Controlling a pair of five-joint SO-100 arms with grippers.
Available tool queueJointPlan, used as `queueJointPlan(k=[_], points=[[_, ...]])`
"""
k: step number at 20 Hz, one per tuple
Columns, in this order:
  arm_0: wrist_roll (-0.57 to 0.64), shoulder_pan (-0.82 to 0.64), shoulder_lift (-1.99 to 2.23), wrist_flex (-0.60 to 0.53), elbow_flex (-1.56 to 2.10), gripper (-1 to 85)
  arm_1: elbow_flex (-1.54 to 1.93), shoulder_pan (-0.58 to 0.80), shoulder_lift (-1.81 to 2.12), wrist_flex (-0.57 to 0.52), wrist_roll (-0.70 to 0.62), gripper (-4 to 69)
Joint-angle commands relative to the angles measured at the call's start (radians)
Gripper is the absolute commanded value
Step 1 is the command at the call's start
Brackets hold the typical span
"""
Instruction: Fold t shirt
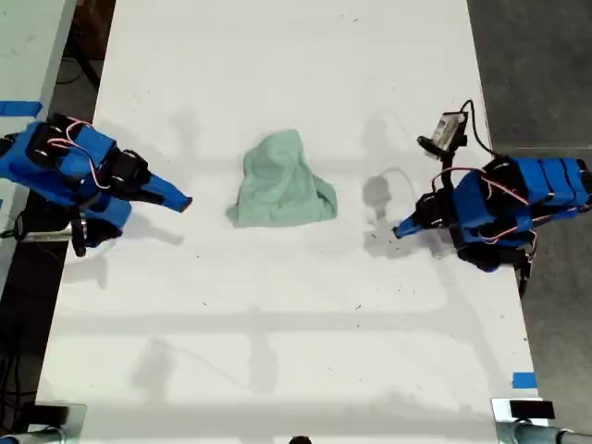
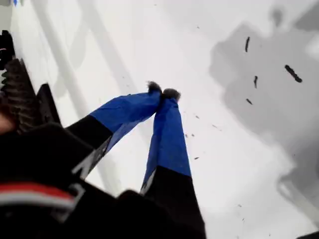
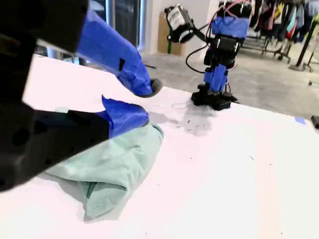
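T shirt [image 1: 280,182] lies bunched, unfolded; you have my first gripper [image 2: 163,92] pinched together, my second gripper [image 3: 148,102] parted, seemingly ready to grasp.

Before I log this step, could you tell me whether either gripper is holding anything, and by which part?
Nothing is held. My first gripper is shut on nothing above the bare table; my second gripper is open, apart from the t shirt.

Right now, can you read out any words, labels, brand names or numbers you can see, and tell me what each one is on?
No text can be read in any view.
The t shirt shows no print or tag.
The table carries only blue tape pieces with nothing written on them.
The small camera on the far arm in the second wrist view has a pale patch, too blurred to read.
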Motion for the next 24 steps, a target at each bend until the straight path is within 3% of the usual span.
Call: queueJointPlan(k=[1, 3, 4, 5, 6, 8, 10, 14, 24], points=[[-0.021, 0.028, 0.364, -0.078, 0.417, 4.4, 0.305, -0.017, 0.380, -0.006, 0.002, 0.5], [-0.005, 0.008, 0.334, -0.041, 0.480, 4.9, 0.431, 0.028, 0.416, 0.057, 0.002, 3.6], [-0.032, -0.020, 0.367, 0.029, 0.528, 5.1, 0.468, 0.057, 0.414, 0.055, -0.094, 9.3], [-0.061, -0.043, 0.362, 0.069, 0.548, 5.4, 0.503, 0.063, 0.416, 0.035, -0.091, 21.7], [-0.080, -0.043, 0.362, 0.075, 0.557, 6.5, 0.517, 0.083, 0.413, 0.023, -0.058, 24.6], [-0.067, -0.057, 0.362, 0.078, 0.555, 8.8, 0.531, 0.141, 0.414, 0.003, -0.130, 22.7], [0.067, -0.098, 0.362, 0.074, 0.548, 11.7, 0.537, 0.153, 0.414, -0.002, -0.212, 22.5], [0.058, -0.034, 0.362, 0.074, 0.549, 12.3, 0.543, 0.150, 0.414, -0.006, -0.175, 21.6], [0.058, -0.035, 0.362, 0.074, 0.549, 12.3, 0.545, 0.150, 0.414, -0.006, -0.172, 21.1]])
